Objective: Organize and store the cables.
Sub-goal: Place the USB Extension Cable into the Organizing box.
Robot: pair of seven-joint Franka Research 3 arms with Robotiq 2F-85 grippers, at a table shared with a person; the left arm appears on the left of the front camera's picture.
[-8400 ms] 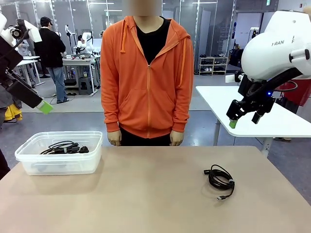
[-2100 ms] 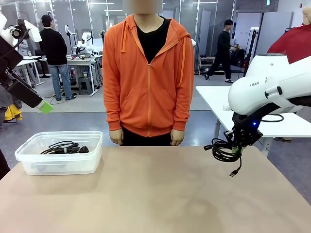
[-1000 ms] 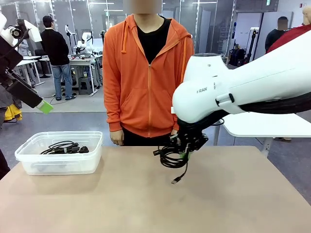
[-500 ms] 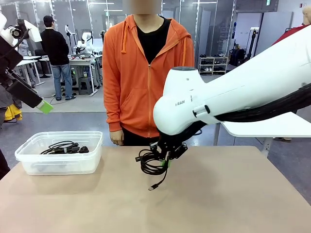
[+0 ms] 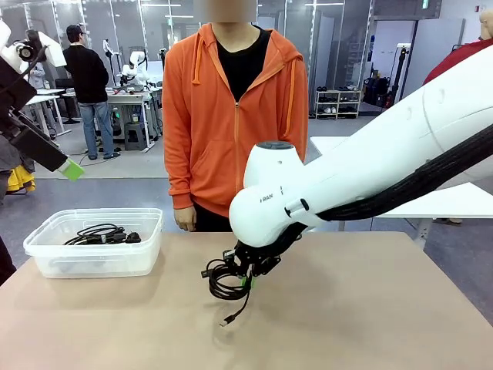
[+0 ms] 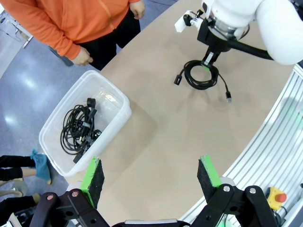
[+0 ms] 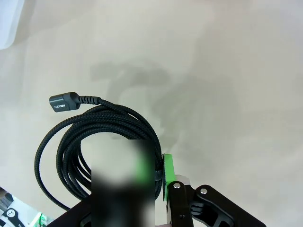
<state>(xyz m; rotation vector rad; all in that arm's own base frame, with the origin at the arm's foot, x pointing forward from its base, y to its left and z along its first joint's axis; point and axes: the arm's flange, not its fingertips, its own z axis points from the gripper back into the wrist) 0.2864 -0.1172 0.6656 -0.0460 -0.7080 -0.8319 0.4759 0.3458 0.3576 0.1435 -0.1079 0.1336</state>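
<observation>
Leftward across the surface [image 5: 400, 308] goes the right arm, its jaws [image 5: 246, 271] clenched on a coiled cable [image 5: 225, 282] hanging clear, one plug dangling. Farther left sits the bin [image 5: 46, 258] of stored cables [image 5: 100, 233]. Left jaws [image 6: 149, 176] hover released, high above.

Bulky glossy white shells on the right arm [image 5: 370, 166], rounded at the joint, with small dark lettering on the side and a thick bundle of black wiring running beneath. Black right gripper [image 5: 248, 271] with green pads. Black left gripper [image 6: 150, 176] of linked bars with silver screws and two rectangular green pads [image 6: 207, 171]. Orange zip-up hoodie [image 5: 233, 116] with drawstrings over a black top, dark trousers.
</observation>
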